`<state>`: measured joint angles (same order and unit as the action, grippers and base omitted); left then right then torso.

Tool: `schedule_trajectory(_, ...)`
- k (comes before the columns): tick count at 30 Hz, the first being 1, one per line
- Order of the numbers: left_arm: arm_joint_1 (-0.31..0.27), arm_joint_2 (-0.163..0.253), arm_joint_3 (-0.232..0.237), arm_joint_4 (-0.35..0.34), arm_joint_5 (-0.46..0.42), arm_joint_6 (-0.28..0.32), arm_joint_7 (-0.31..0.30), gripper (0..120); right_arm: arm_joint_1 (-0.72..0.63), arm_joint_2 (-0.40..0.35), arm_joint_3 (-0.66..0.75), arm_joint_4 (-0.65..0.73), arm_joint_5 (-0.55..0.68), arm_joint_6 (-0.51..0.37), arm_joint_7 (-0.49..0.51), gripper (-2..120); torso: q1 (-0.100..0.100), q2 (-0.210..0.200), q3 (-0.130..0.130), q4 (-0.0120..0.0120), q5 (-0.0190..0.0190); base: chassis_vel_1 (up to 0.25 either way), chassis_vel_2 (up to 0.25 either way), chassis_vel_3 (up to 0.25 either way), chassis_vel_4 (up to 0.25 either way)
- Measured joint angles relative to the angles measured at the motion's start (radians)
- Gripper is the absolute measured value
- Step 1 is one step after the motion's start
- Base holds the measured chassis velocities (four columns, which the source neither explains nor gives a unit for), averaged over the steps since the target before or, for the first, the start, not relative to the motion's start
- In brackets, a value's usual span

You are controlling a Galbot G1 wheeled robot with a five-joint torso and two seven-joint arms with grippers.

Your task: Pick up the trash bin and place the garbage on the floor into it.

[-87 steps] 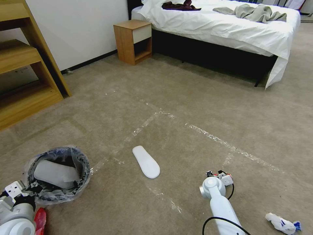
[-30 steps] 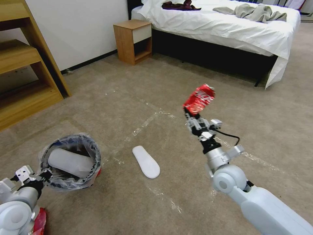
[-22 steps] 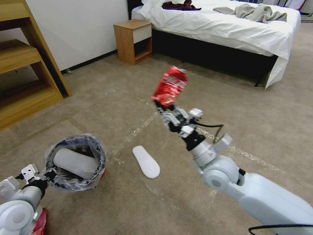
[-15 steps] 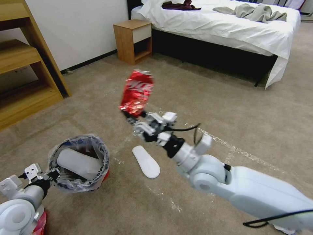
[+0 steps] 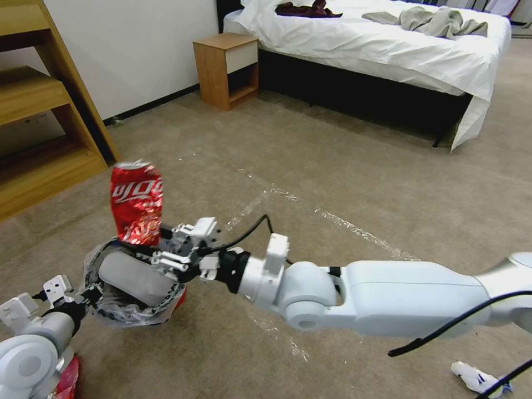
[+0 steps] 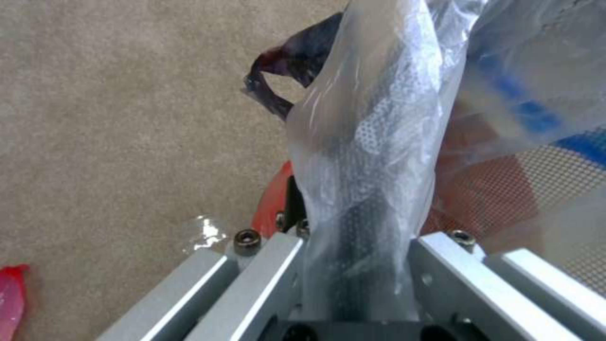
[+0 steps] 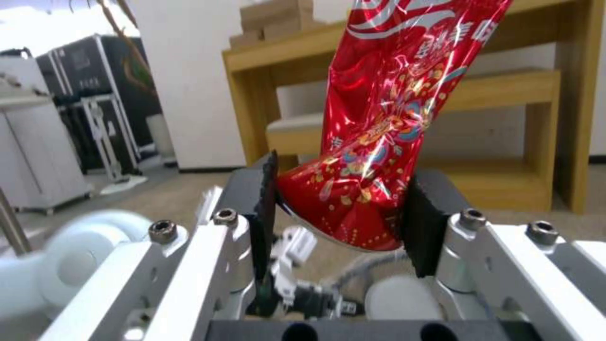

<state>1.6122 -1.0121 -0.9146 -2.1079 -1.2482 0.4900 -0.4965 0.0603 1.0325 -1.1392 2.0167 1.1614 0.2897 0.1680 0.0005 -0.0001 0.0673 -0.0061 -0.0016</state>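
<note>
The trash bin (image 5: 176, 300), red with a clear liner, hangs just above the floor (image 5: 332, 166) at the lower left. My left gripper (image 5: 86, 295) is shut on its rim and liner (image 6: 366, 156). A white slipper (image 5: 130, 274) lies inside it. My right gripper (image 5: 145, 247) reaches across from the right and is shut on the bottom of a crushed red can (image 5: 136, 202), held upright over the bin's mouth. In the right wrist view the can (image 7: 391, 118) sits squeezed between the black pads (image 7: 424, 222). More garbage lies about: a white tissue (image 5: 476, 379) and a red wrapper (image 5: 66, 379).
A wooden shelf unit (image 5: 39, 111) stands at the left, close behind the bin. A nightstand (image 5: 226, 69) and a bed (image 5: 388, 50) are at the back. Tape strips (image 5: 360, 233) cross the carpet. A black cable (image 5: 443, 332) hangs off my right arm.
My right arm rose from the floor with the red can and swung it left until it stands over the bin. My left arm brought the bin a little rightward.
</note>
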Motion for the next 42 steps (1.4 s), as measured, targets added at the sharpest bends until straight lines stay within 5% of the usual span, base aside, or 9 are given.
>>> schedule_trajectory(13, 0.002, 0.014, -0.002, -0.031, -0.023, -0.002, -0.015, 0, -0.051, 0.077, -0.049, -0.126, -0.061, -0.012, 0.001, 39, 0.0, 0.0, 0.0, 0.0, 0.0003, 0.0, 0.0, 0.0, 0.0)
schedule_trajectory(36, 0.004, 0.011, -0.004, -0.047, -0.019, -0.009, -0.015, 0, -0.065, 0.101, -0.077, -0.181, -0.116, -0.042, 0.033, 39, 0.0, 0.0, 0.0, 0.0, 0.0003, 0.0, 0.0, 0.0, 0.0)
schedule_trajectory(42, 0.007, 0.008, -0.004, -0.048, -0.017, -0.009, -0.014, 0, -0.07, 0.105, -0.073, -0.181, -0.116, -0.047, 0.034, 53, 0.0, 0.0, 0.0, 0.0, 0.0003, 0.0, 0.0, 0.0, 0.0)
